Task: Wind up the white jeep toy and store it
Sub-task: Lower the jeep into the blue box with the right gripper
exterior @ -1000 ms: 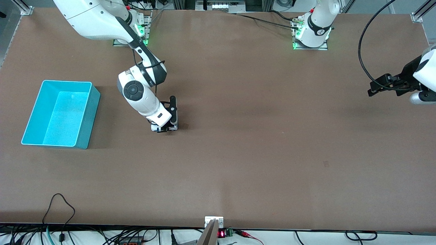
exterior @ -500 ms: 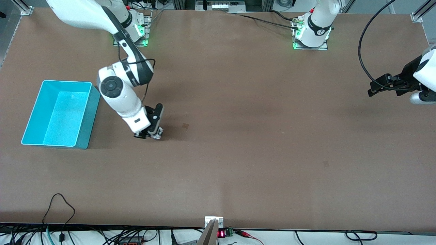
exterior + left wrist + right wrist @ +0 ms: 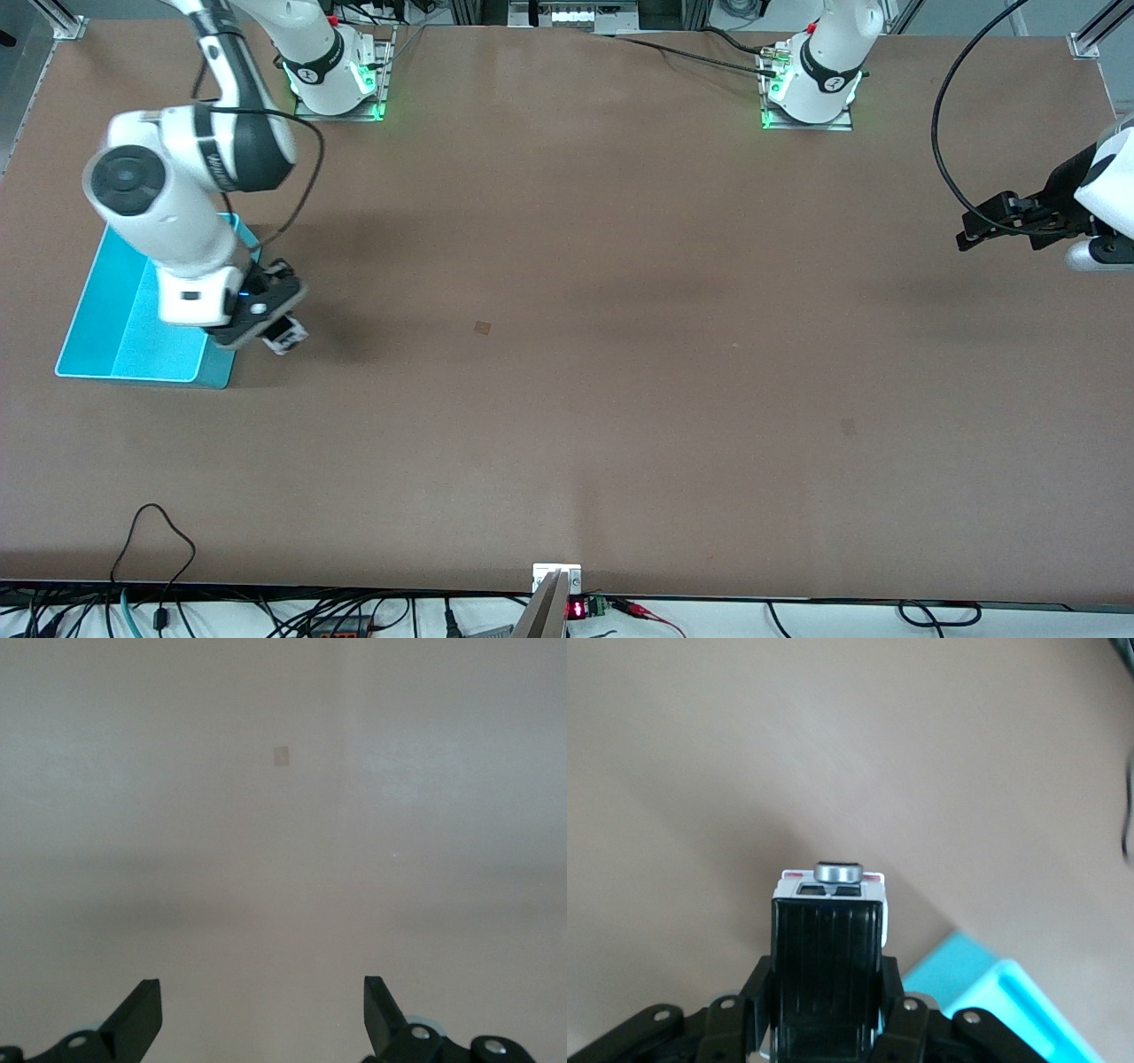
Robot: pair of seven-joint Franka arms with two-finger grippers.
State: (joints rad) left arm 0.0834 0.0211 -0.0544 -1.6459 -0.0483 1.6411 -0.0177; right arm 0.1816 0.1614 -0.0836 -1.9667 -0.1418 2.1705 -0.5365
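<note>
Your right gripper [image 3: 270,330], left of the front view, pinches the white jeep toy [image 3: 285,335] beside the turquoise bin [image 3: 97,354]; your left gripper [image 3: 970,236] waits spread at the right edge.

This is a robotics lab, not a home or shop; two white robot arms are bolted to metal base plates [image 3: 806,120] lit by green status lights along one edge of a broad brown table [image 3: 620,399]; aluminium framing [image 3: 1094,31] stands at the table's corners; black cables [image 3: 155,540] and connectors trail along the edge nearest the front camera, beside a small red digital readout [image 3: 577,609].
</note>
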